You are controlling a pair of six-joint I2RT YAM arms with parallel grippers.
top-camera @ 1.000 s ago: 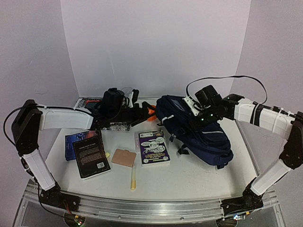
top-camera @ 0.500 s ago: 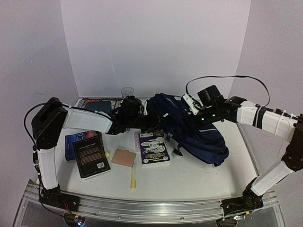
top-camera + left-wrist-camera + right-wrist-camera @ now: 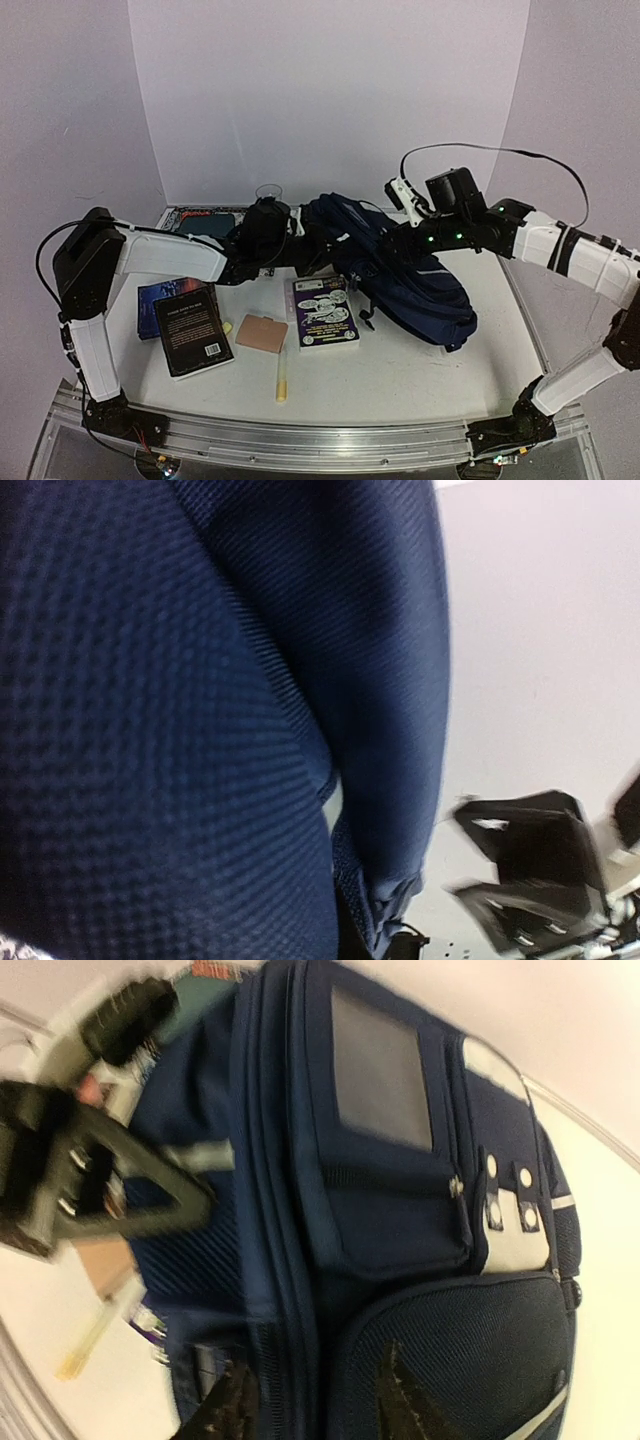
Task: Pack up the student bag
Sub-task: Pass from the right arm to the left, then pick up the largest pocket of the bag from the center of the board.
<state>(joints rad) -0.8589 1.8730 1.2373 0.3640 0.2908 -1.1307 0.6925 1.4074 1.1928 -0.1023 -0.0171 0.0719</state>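
Student bag (image 3: 420, 285): lies front pockets up, right of centre on table (image 3: 400, 370). Soft, floppy fabric, prob. fairly light. It'll sag & slide, so take it by a seam, strap or zip edge, not a flat panel. Left gripper (image 3: 300, 245) is clenched at bag's left end, apparently pinching fabric. Right gripper (image 3: 312, 1380) has jaws apart above the pockets, holding nothing.

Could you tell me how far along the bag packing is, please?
Nothing looks packed. The left pincer is shut on an edge of the student bag; the right pincer hovers open above it. The black book, purple booklet, tan pad and yellow pen lie outside.
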